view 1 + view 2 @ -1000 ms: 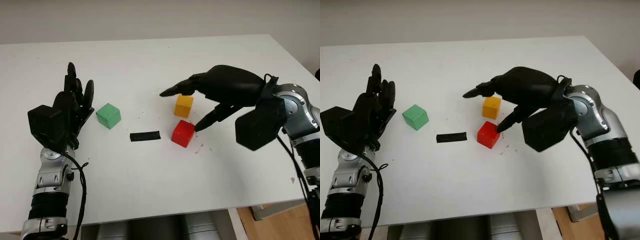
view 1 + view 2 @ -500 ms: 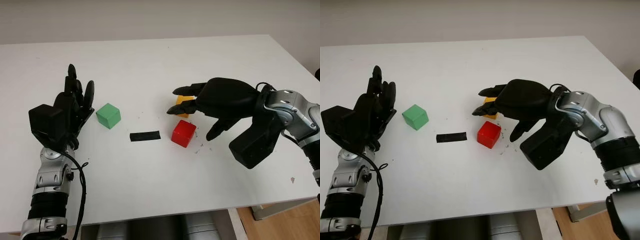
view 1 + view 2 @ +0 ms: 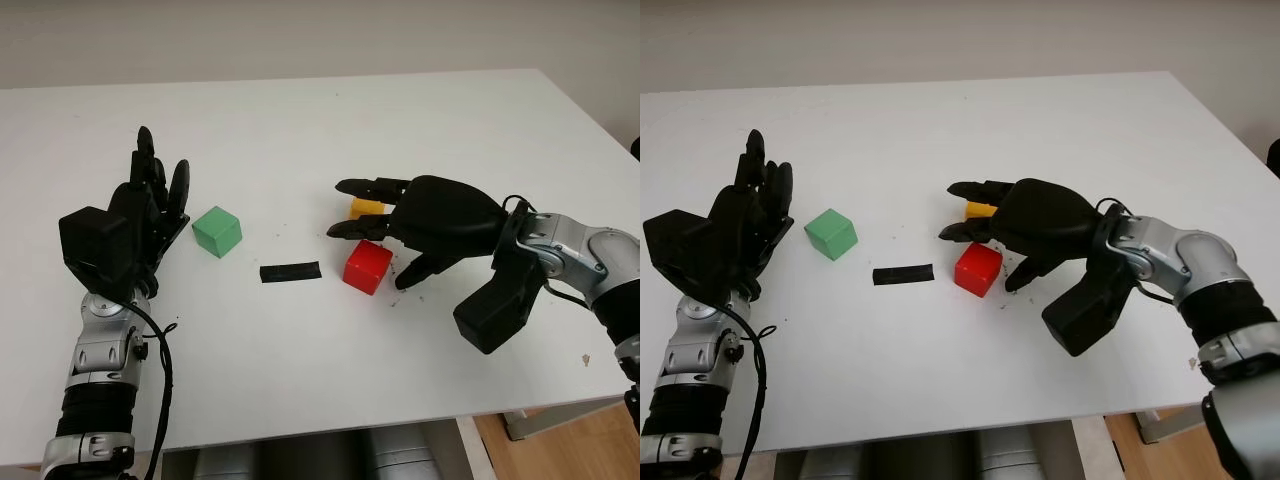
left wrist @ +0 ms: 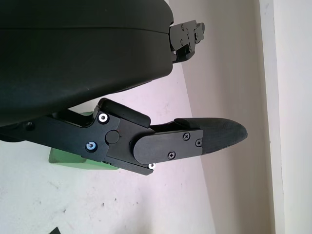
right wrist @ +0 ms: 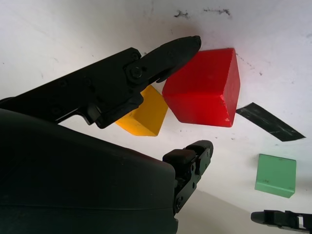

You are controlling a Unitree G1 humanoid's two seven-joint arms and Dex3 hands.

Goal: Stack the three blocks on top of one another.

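While three blocks wait unstacked on the white table point(image 3: 300, 380), my right hand point(image 3: 420, 215) hovers low over the yellow block point(image 3: 366, 208) and the red block point(image 3: 367, 266), fingers reaching past them, holding nothing. From the left eye, the yellow block sits just behind the red one, partly hidden under my fingers. The green block point(image 3: 217, 231) stands well apart to the left, with a strip of black tape point(image 3: 290, 272) between it and the red block. My left hand point(image 3: 140, 215) is raised beside the green block, open and idle.

At the left wrist, my hand's black shell and one finger point(image 4: 195, 139) cross the frame, with a corner of the green block point(image 4: 80, 161) showing beneath them.

At the right wrist, one finger point(image 5: 165, 53) lies across the top edge of the red block point(image 5: 204, 87), while the yellow block point(image 5: 146, 114) sits just beside the red, under the hand. Whether that finger touches the red block I cannot tell. The green block point(image 5: 275, 175) and the tape point(image 5: 270, 122) lie beyond.

I judge the blocks light, rigid and smooth-sided, likely painted wood or plastic. They should be pinched on two opposite flat faces, squarely, so they do not twist or slip. No brand, label or writing can be read.
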